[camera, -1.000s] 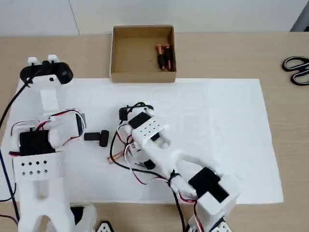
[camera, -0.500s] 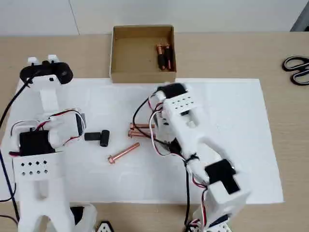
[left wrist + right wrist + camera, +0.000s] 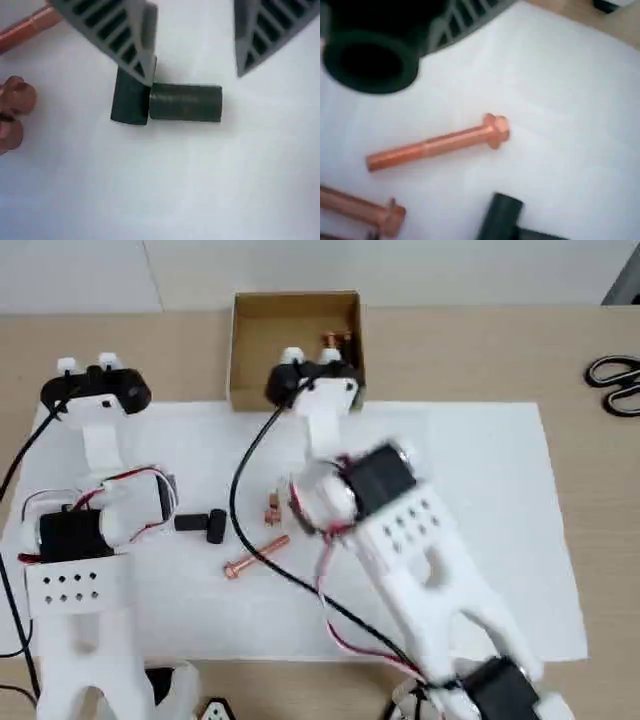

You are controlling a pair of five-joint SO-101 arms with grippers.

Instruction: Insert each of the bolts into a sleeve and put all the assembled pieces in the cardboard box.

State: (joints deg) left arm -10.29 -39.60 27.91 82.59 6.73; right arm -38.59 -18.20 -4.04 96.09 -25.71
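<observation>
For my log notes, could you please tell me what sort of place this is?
Likely a lab or workshop bench: a wooden table, a white sheet with loose copper bolts, and scissors nearby.

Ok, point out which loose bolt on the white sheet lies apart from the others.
The diagonal bolt, lying alone near the black sleeves. The other loose bolts huddle together, partly hidden by the right arm.
</observation>
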